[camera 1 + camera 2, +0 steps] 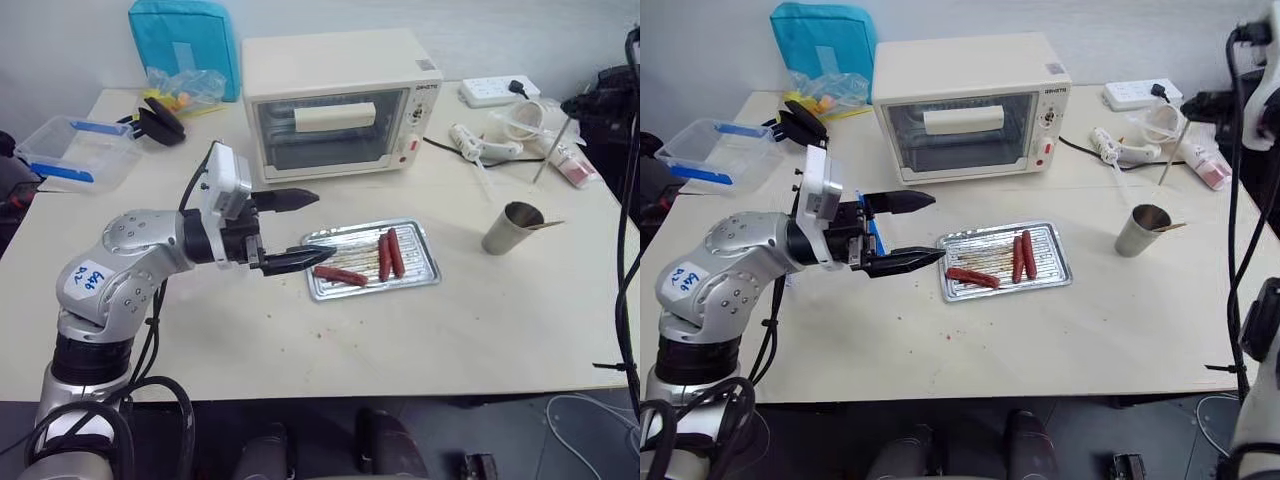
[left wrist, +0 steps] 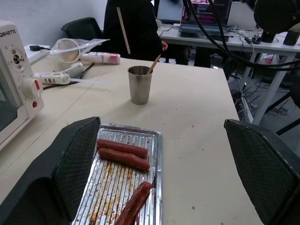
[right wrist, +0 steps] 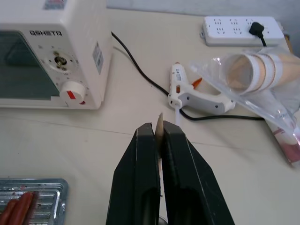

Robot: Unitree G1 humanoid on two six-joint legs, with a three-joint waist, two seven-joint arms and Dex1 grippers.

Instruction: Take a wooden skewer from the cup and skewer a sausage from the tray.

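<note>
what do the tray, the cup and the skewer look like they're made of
The tray looks like shiny silver metal: ribbed, reflective bottom. The cup has a dull grey sheen, so metal. The skewer pinched in the right gripper looks like pale, matte wood with a pointed tip.

Work surface: broad cream-coloured rectangular table [image 1: 480, 330], matte top, faint reddish specks.
Rear wall: plain pale grey wall [image 1: 400, 20], directly behind table.
Floor: dark floor [image 1: 300, 440] beneath the near edge.
Adjacent furniture: second pale desk [image 2: 262, 44] with white metal legs; black office chair [image 2: 86, 29] beside it.
Light: even, soft shadows.
</note>
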